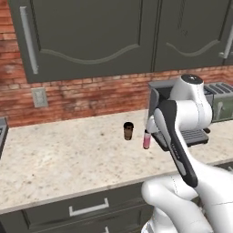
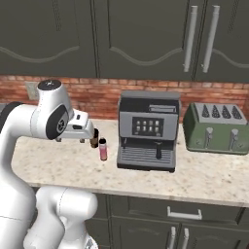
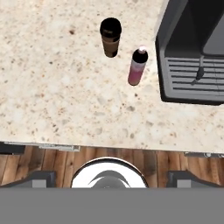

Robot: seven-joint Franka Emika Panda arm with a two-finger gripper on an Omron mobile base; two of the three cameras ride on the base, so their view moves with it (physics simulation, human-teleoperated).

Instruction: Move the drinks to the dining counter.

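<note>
**Speckled stone, two drinks close enough to clip**

Beige speckled tabletop [image 3: 52, 87] carries, left to right, the short brown cup [image 3: 110, 36], the pink bottle [image 3: 138, 67] just beside it, then the coffee machine [image 3: 192, 52]. The hand [image 3: 109, 183] hovers above the front edge, jaws spread wide, gripping nothing. Risk: descending on either drink, a finger could topple its neighbour, or the bottle could knock against the machine.

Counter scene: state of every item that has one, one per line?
brown cup: upright on counter, lid on, untouched
pink bottle: upright, dark cap on, beside the cup, apart from it
coffee machine: drip tray bare, nothing under spout
toaster: slots bare
upper cabinets: doors shut
claw: open, holding nothing
</note>
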